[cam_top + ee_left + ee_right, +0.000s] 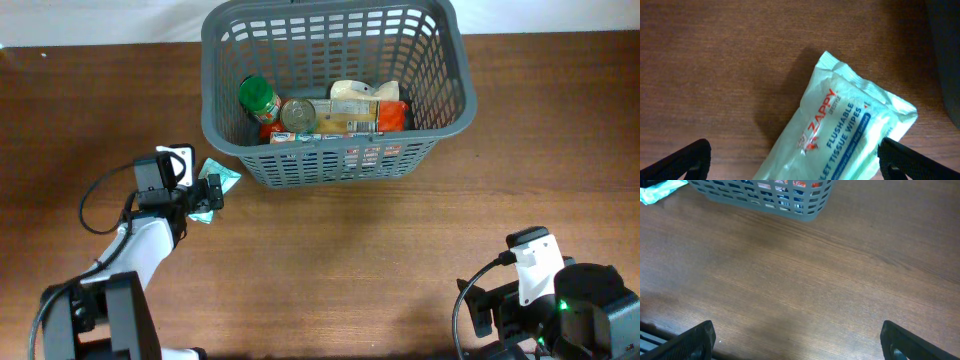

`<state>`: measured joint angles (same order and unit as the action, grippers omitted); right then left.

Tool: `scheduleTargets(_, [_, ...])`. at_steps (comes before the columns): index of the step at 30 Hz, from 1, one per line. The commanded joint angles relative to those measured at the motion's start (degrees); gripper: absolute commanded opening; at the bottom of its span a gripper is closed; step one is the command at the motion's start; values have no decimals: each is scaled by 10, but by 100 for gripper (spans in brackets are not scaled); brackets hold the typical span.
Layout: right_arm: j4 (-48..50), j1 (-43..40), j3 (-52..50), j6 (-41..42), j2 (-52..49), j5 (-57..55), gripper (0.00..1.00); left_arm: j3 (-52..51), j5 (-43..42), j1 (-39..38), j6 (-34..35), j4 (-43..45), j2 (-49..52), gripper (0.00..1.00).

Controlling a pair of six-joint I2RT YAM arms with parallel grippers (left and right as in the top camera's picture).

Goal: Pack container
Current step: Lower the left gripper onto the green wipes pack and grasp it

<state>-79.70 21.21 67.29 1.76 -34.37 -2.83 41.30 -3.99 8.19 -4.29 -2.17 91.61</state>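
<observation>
The dark-grey slotted container stands at the back middle of the table; its corner shows in the right wrist view. Inside lie a green-lidded jar, a tin can, a cream packet and an orange pack. A pale green pack of flushable tissue wipes lies on the table left of the container. My left gripper is open, its fingers on either side of the wipes pack. My right gripper is open and empty over bare wood at the front right.
The brown wooden table stretches in front of the container. The right arm's base sits at the front right corner, the left arm's body at the front left.
</observation>
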Motion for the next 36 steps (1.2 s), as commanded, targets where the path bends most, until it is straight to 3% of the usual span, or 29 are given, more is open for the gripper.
scheduleTargets(1, [2, 5, 5, 6, 2, -7, 99, -4, 8, 1, -34, 14, 20, 99])
scheduleTargets(13, [2, 5, 5, 6, 2, -7, 99, -5, 8, -52, -83, 14, 49, 99])
scheduleTargets(28, [2, 5, 5, 6, 2, -7, 99, -5, 19, -50, -82, 5, 86, 94])
scheduleTargets(30, [2, 5, 5, 6, 2, -7, 99, -5, 19, -50, -82, 4, 90, 90])
scheduleTargets(36, [2, 5, 5, 6, 2, -7, 99, -4, 19, -50, -82, 5, 89, 60])
